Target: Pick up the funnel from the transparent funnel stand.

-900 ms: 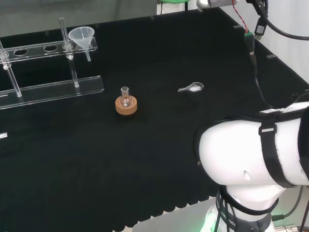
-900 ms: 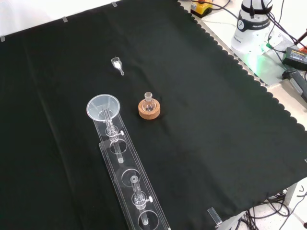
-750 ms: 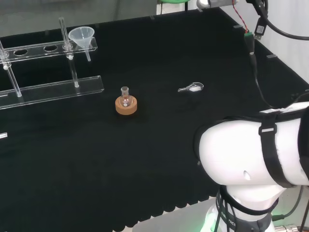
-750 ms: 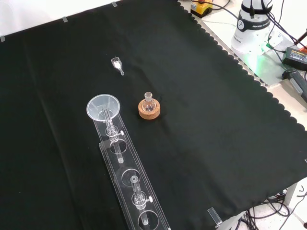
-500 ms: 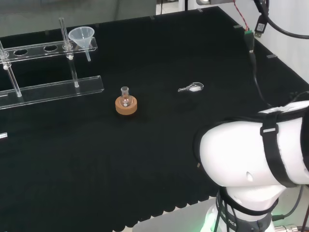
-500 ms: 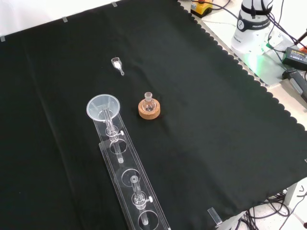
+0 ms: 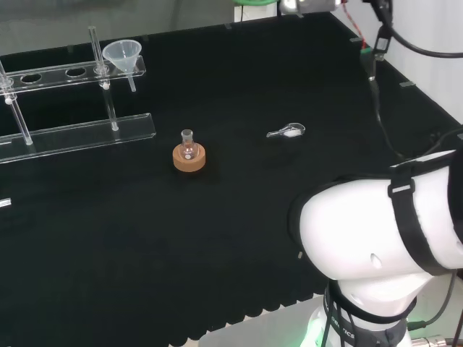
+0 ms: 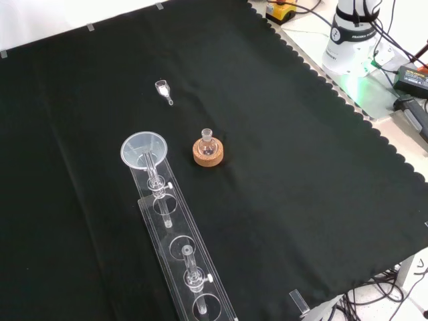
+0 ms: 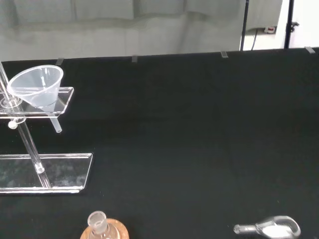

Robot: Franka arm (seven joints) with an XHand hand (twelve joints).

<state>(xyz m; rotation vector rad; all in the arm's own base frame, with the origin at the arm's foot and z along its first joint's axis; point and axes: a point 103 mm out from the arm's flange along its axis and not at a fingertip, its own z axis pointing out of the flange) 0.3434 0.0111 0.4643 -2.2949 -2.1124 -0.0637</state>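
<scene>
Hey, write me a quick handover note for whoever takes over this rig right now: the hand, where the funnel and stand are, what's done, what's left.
Hand: I can't tell whether it is open or shut.
Funnel: seated in the end hole of the transparent funnel stand, stem hanging below the top rail; far left in the head view.
Nearby: small flask on a cork ring, and a small clear scoop lying on the black cloth, both apart from the stand.
Done: nothing yet; funnel untouched.
Left: reach the funnel, grasp it, lift it clear of the stand.

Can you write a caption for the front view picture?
A clear funnel sits in its transparent stand beside a small flask on a cork ring.
</scene>
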